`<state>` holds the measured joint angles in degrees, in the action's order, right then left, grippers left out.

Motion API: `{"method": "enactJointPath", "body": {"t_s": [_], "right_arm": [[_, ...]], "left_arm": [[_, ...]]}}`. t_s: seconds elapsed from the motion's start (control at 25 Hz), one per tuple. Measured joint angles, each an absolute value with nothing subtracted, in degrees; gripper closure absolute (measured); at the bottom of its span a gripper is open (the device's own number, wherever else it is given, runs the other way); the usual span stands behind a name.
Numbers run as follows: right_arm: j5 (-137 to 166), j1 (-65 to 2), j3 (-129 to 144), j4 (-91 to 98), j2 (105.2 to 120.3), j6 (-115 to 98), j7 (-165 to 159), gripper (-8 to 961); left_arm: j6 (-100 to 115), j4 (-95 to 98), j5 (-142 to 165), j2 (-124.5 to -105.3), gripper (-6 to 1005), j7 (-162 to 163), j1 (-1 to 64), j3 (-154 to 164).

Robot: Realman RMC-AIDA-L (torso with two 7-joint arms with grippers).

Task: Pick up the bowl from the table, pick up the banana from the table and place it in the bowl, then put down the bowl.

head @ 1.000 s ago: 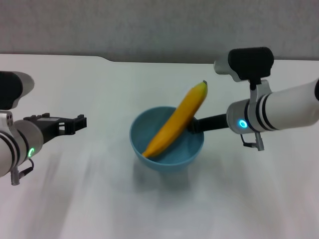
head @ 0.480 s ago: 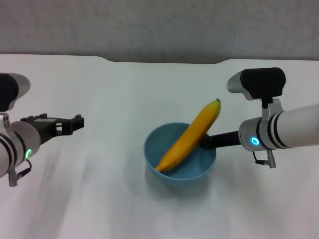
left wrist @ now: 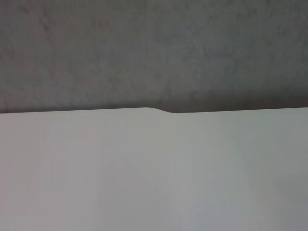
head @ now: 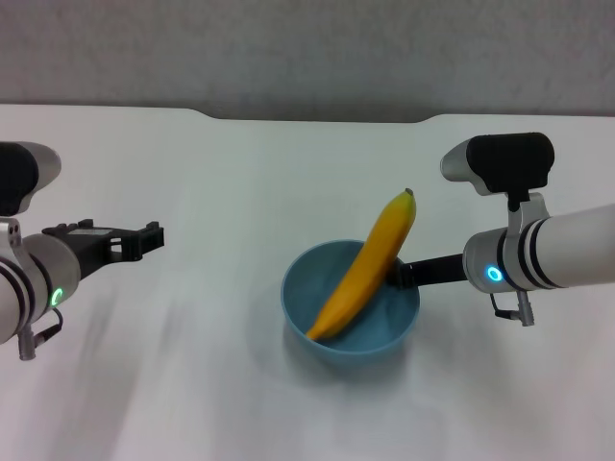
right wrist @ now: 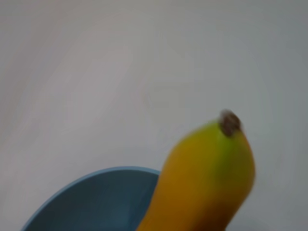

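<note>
The light-blue bowl (head: pixel 384 327) is at the middle right of the white table (head: pixel 211 173), low over it or resting on it; I cannot tell which. The yellow banana (head: pixel 370 269) leans inside the bowl, its dark tip sticking up past the far rim. My right gripper (head: pixel 396 277) is shut on the bowl's right rim, just behind the banana. The right wrist view shows the banana's tip end (right wrist: pixel 207 178) and the bowl's rim (right wrist: pixel 96 202) close up. My left gripper (head: pixel 149 237) is open and empty, far to the left.
The table's far edge has a shallow notch (head: pixel 317 118) against a grey wall. The left wrist view shows only bare tabletop (left wrist: pixel 144 168) and that edge. Nothing else stands on the table.
My right gripper has carried the bowl with the banana to the right, nearer to me and lower. The banana now stands a little more upright. The left arm has barely moved.
</note>
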<state>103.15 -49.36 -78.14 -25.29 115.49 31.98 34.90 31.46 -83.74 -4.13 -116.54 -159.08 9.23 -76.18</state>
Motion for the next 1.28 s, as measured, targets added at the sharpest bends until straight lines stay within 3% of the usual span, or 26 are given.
{"method": "enactJointPath", "body": {"t_s": [0.12,0.4,0.8,1.12,1.28], "right_arm": [[103.24,-49.27,-78.13,-25.28,115.49,31.98,34.90,898],[103.37,-46.13,-78.13,-29.54,115.40,32.13,37.03,708],[104.06,-27.12,-83.31,-52.16,114.78,32.46,44.13,310],[102.94,-15.68,-85.71,-64.57,115.02,28.37,56.56,90],[98.06,-13.66,-85.35,-65.07,115.08,25.46,64.44,93]], "left_arm": [[31.46,-83.75,-4.13,-116.54,111,-159.08,9.19,-76.25],[31.39,-83.88,-4.13,-116.54,112,-159.10,8.62,-76.18],[27.51,-86.68,-3.97,-116.39,117,-159.49,3.91,-76.52],[22.04,-86.68,-3.43,-116.41,117,-159.57,1.35,-76.02],[15.31,-84.88,-2.93,-116.49,117,-159.79,-0.39,-75.69]]}}
